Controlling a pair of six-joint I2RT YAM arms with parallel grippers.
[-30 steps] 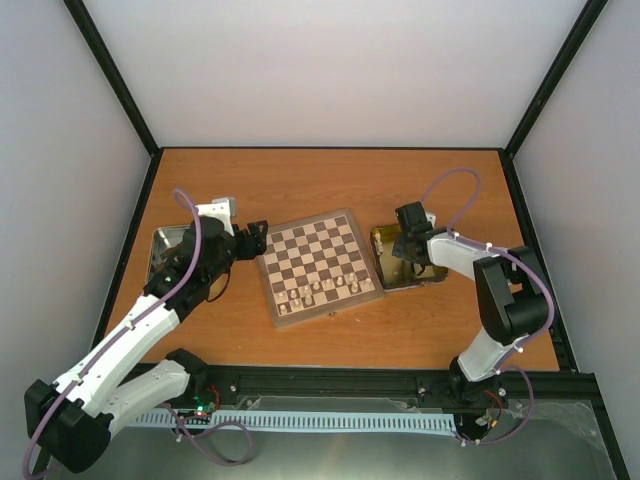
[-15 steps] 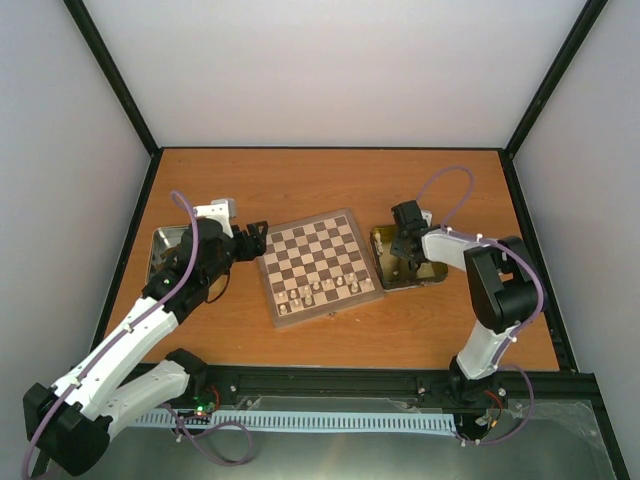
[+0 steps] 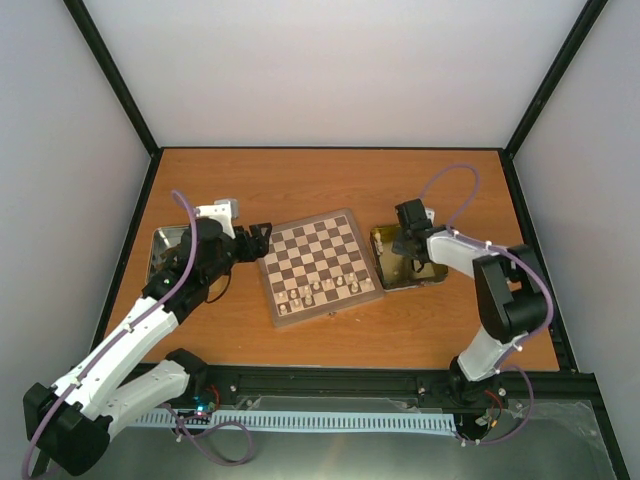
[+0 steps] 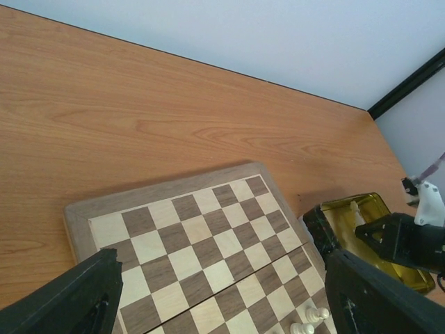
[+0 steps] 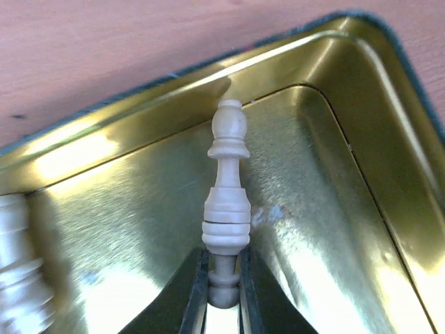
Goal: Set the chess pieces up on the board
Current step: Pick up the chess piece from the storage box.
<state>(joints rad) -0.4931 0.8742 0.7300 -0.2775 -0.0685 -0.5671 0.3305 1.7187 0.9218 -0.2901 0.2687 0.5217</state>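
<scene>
The chessboard (image 3: 318, 243) lies mid-table, with several cream-white chessmen (image 3: 320, 290) standing along its near rows. My right gripper (image 3: 405, 244) is down in the gold tin (image 3: 432, 276). In the right wrist view the gripper (image 5: 224, 296) is shut on the end of a cream-white chess piece (image 5: 226, 209), which points away from the fingers over the tin floor. My left gripper (image 3: 258, 240) is open and empty, hovering at the board's left edge. In the left wrist view (image 4: 222, 309) it straddles the board (image 4: 188, 236), and two cream pieces (image 4: 309, 323) show at the bottom.
A silver metal tray (image 3: 160, 245) lies at the left under my left arm. Another cream piece (image 5: 17, 271) lies in the tin (image 5: 139, 115) at the left. The tin (image 4: 368, 216) and my right gripper (image 4: 410, 243) show beyond the board's right side.
My right gripper shifted slightly inside the gold tin. My left gripper edged a little right toward the board's left edge.
</scene>
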